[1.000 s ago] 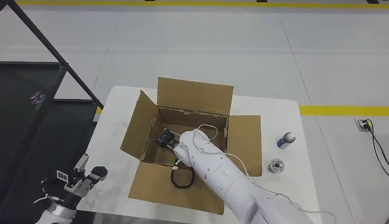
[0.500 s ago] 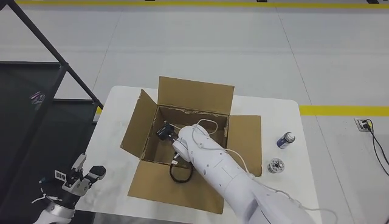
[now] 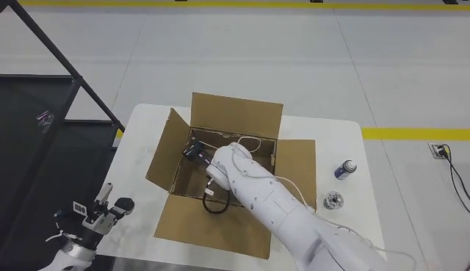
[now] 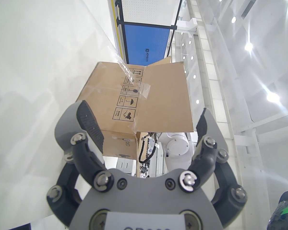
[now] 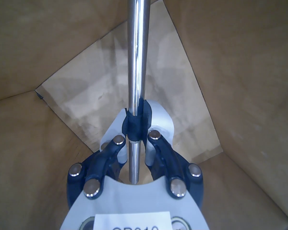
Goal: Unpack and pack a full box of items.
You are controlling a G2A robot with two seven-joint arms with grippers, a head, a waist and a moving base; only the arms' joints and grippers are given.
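Note:
An open cardboard box (image 3: 235, 114) stands on the white table (image 3: 338, 135) with all flaps spread. My right arm leans into it from the near side, its dark wrist close to the far left inner corner. Inside the box (image 5: 230, 72), my right gripper (image 5: 136, 120) is shut on a shiny metal rod (image 5: 137, 48) that runs straight on past the fingertips, above the bare cardboard floor. My left gripper (image 3: 110, 206) hangs off the table's near left corner. It is open with nothing between its pads (image 4: 90, 123) and faces the box's outer side (image 4: 134, 96).
Right of the box, a small spray can (image 3: 345, 170) and a small round metal piece (image 3: 333, 199) rest on the table. A black metal frame (image 3: 59, 87) stands at the left, beyond the table's edge.
My right arm's wrist has shifted toward the far left corner inside the box. My left gripper has drifted slightly to the right.

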